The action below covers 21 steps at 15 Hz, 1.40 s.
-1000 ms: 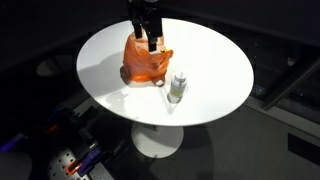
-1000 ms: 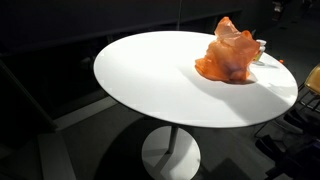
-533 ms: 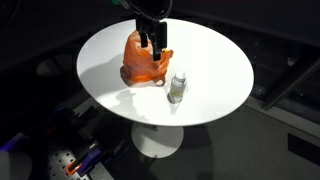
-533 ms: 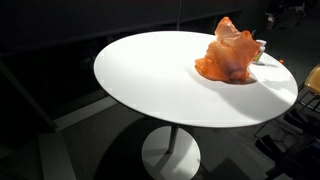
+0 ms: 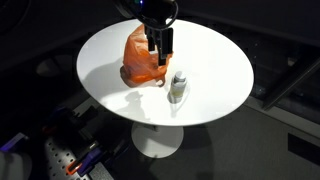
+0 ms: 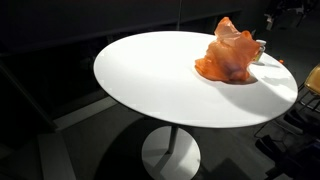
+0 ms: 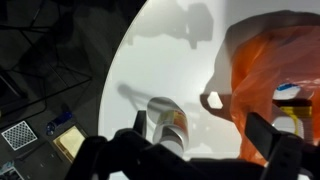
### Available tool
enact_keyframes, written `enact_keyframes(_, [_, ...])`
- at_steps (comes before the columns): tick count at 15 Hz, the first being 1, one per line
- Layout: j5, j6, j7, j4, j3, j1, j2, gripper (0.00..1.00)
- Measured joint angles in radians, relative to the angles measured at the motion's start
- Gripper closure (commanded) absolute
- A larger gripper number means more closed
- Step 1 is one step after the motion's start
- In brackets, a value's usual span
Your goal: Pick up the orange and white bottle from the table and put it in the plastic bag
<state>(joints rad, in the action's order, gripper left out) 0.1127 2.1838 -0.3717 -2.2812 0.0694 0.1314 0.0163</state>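
Note:
The small bottle (image 5: 177, 87) stands upright on the round white table (image 5: 215, 70), just to the right of the crumpled orange plastic bag (image 5: 142, 60). In the wrist view the bottle (image 7: 166, 124) shows a white top and an orange label, with the bag (image 7: 270, 75) to its right. My gripper (image 5: 162, 52) hangs open above the gap between bag and bottle, holding nothing. In the wrist view the open fingers (image 7: 205, 140) straddle the bottle and the bag's edge. In an exterior view the bag (image 6: 230, 53) hides part of the bottle.
The table (image 6: 150, 75) stands on a single white pedestal (image 5: 157, 140) over a dark floor. Dark equipment and cables lie on the floor at the lower left (image 5: 70, 160). The bag has a handle hole (image 7: 212, 101) facing the bottle.
My gripper has moved to the right, from over the bag toward the bottle. The bag and bottle have not moved.

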Motion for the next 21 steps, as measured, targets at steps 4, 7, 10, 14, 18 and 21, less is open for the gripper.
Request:
enact_keyframes(4, [-0.002, 0.011, -0.037, 0.077, 0.035, 0.002, -0.112, 0.0])
enact_keyframes(7, [-0.002, 0.028, -0.071, 0.149, 0.053, 0.001, -0.212, 0.0])
enact_keyframes(10, [-0.005, 0.039, -0.093, 0.223, 0.067, -0.002, -0.3, 0.0])
enact_keyframes(14, [-0.006, 0.063, -0.117, 0.289, 0.081, -0.012, -0.376, 0.28])
enact_keyframes(18, [-0.006, 0.065, -0.137, 0.321, 0.098, -0.029, -0.415, 0.61])
enact_keyframes(21, [-0.006, 0.064, -0.138, 0.331, 0.104, -0.035, -0.42, 0.8])
